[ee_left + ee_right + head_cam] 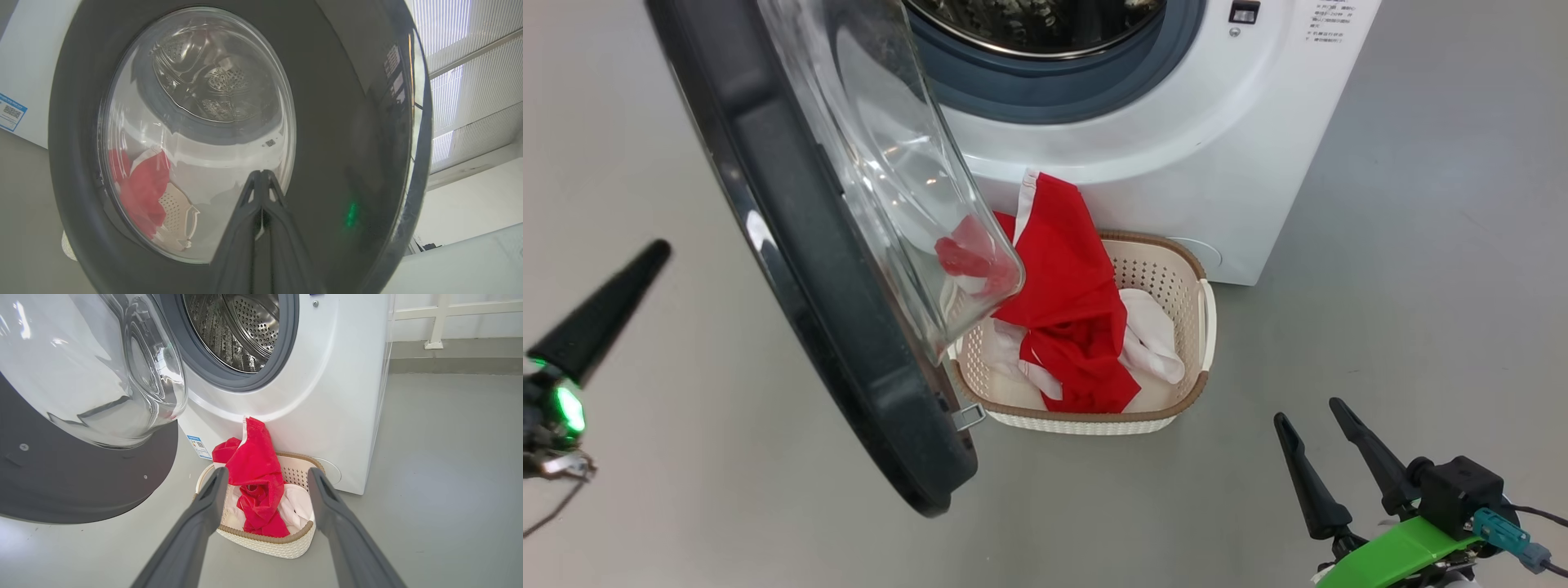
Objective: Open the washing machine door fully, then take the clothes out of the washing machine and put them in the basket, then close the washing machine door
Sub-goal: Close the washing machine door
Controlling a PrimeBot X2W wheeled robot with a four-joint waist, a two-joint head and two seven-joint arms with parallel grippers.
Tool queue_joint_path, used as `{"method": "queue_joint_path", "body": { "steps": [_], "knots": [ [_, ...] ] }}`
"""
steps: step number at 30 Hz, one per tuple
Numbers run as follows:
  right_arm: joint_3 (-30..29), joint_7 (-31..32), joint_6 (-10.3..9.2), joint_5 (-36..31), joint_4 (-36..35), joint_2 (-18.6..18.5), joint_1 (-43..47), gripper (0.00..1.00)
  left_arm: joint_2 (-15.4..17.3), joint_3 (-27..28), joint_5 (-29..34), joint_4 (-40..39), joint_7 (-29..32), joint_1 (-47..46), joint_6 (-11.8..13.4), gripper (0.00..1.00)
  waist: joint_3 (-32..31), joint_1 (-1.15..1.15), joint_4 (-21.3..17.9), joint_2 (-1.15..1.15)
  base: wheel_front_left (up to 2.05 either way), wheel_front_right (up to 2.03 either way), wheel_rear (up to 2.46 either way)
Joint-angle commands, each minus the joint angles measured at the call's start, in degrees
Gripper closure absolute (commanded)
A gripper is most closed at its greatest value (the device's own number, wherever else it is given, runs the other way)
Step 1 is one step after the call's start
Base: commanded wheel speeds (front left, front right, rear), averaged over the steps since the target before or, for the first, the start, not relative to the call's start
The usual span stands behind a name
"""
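Note:
The washing machine door (800, 229) stands swung out, its black rim and glass bowl hanging over the basket's left end. The washing machine (1176, 122) behind it shows a bare steel drum (241, 326). The red and white clothes (1070, 302) are heaped in the cream basket (1161, 245) on the floor against the machine's front; one red piece rises above its back rim. My left gripper (658, 249) is shut and empty, left of the door, its tips (261, 173) facing the door's outer face (339, 122). My right gripper (1308, 411) is open and empty, right of and nearer than the basket (278, 545).
Grey floor (1421, 245) spreads wide to the right of the machine and basket. A small blue label (199, 446) sits low on the machine's front. White wall and railing (437, 318) lie behind; window blinds (470, 61) show past the door's edge.

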Motion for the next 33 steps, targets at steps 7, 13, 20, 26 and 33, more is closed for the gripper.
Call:
{"method": "queue_joint_path", "body": {
  "steps": [7, 13, 20, 26, 33],
  "knots": [
    [1.01, -0.37, 0.28, -0.09, -1.37, -0.22, -1.41, 0.00, 0.82, 3.66, -1.04, -3.14, 7.53, -3.02, -0.31, 1.00, 0.27, 0.00, -0.46, 0.00, 0.00, 0.00, 0.00],
    [1.17, -0.37, 0.28, -0.07, -1.42, -0.12, -1.74, 0.00, -0.90, 4.15, -0.09, -3.94, 11.04, -4.02, -0.31, 1.00, 0.69, 0.00, -1.11, 0.00, 0.00, 0.00, 0.00],
    [1.03, -0.37, 0.28, -0.01, -1.47, 0.05, -1.86, 0.00, -3.12, 4.97, 0.94, -4.96, 13.33, -5.26, -0.31, 1.00, 0.93, 0.00, -2.06, 0.00, 0.00, 0.00, 0.00],
    [0.87, -0.37, 0.28, 0.01, -1.59, 0.17, -2.14, 0.00, -5.21, 5.27, 2.22, -6.46, 15.38, -6.70, -0.31, 1.00, 1.60, 0.00, -2.73, 0.00, 0.00, 0.00, 0.00],
    [0.64, -0.37, 0.28, 0.02, -1.68, 0.64, -3.03, 0.00, -7.58, 5.23, 5.35, -7.05, 16.35, -9.19, -0.31, 1.00, 2.61, 0.00, -3.88, 0.00, 0.00, 0.00, 0.00]
  ]
}}
